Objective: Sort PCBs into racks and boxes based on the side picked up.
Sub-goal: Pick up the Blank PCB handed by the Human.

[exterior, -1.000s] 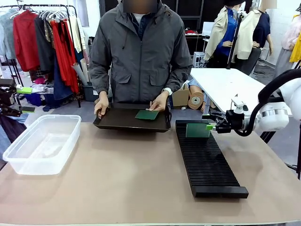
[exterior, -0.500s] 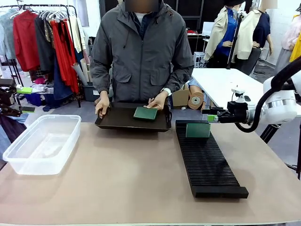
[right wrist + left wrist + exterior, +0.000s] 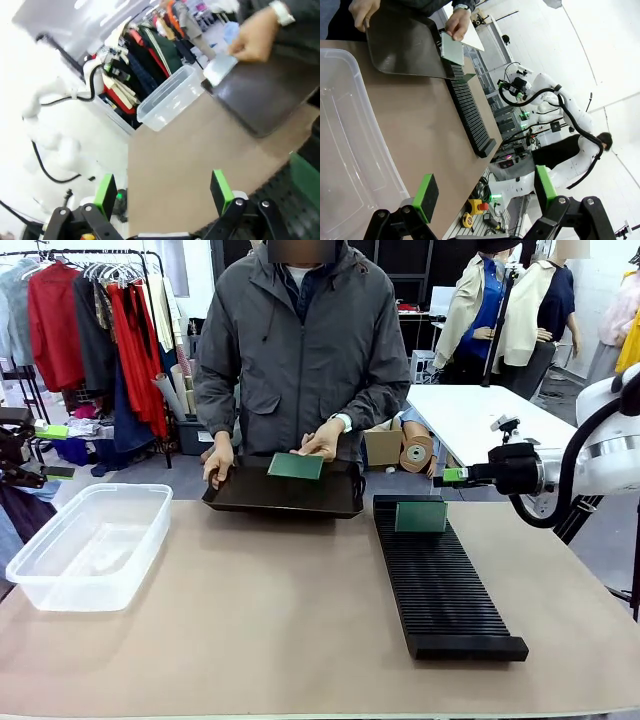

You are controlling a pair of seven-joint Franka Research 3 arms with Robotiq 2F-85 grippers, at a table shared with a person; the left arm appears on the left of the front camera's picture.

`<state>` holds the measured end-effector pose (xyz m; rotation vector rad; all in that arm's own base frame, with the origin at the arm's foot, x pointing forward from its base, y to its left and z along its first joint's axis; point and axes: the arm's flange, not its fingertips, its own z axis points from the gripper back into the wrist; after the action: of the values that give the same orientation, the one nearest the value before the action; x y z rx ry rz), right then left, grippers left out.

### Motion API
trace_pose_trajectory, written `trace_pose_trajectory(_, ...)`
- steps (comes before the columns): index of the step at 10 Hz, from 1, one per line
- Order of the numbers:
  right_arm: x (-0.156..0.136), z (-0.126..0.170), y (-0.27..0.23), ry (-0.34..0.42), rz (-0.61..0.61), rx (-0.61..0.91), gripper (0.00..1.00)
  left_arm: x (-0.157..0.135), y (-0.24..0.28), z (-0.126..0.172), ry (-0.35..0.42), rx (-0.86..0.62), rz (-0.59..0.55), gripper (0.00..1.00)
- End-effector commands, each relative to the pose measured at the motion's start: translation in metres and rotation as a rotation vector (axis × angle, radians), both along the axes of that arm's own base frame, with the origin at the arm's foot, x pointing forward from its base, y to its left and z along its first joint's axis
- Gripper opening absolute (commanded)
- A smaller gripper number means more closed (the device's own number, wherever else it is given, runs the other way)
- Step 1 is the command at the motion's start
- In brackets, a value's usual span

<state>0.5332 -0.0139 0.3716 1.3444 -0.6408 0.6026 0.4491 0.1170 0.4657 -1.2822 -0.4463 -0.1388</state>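
Note:
A person's hand tilts one green PCB up over a smooth black tray at the table's far edge. Another PCB stands upright in the far end of the long ribbed black rack. My right gripper hovers open and empty, right of and above that board; the right wrist view shows its fingers spread over the table, with the standing PCB at the picture's right edge. The clear box sits at the left. My left gripper waits open off the table's left edge, above the box.
The person stands behind the tray, one hand on its left rim, the other on the raised PCB. Bare tan tabletop lies between box and rack. A white table and clothes racks stand behind.
My right gripper has drawn back up, away from the PCB in the rack. The person has lifted the tray's PCB off the tray and tipped it up.

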Motion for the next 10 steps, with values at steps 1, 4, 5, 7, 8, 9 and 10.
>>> trace_pose_trajectory(1,-0.018,0.019,0.006,0.168,-0.031,-0.045,1.00,-0.001,0.000,0.002,0.009,0.000,0.003,1.00)
trace_pose_trajectory(4,-0.036,0.039,0.007,0.327,-0.025,-0.067,1.00,-0.001,0.000,0.002,0.009,0.000,0.003,1.00)
trace_pose_trajectory(5,-0.040,0.044,0.007,0.350,-0.026,-0.062,1.00,-0.001,0.000,0.002,0.009,0.000,0.003,1.00)
trace_pose_trajectory(7,-0.049,0.058,0.012,0.421,0.004,-0.009,1.00,-0.001,0.000,0.002,0.009,0.000,0.003,1.00)
trace_pose_trajectory(8,-0.051,0.063,0.013,0.451,0.006,0.008,1.00,-0.001,0.000,0.002,0.009,0.000,0.003,1.00)
trace_pose_trajectory(9,-0.051,0.067,0.013,0.474,0.007,0.019,1.00,-0.001,0.000,0.002,0.009,0.000,0.003,1.00)
trace_pose_trajectory(10,-0.052,0.070,0.015,0.511,0.016,0.049,1.00,-0.001,0.000,0.002,0.009,0.000,0.003,1.00)
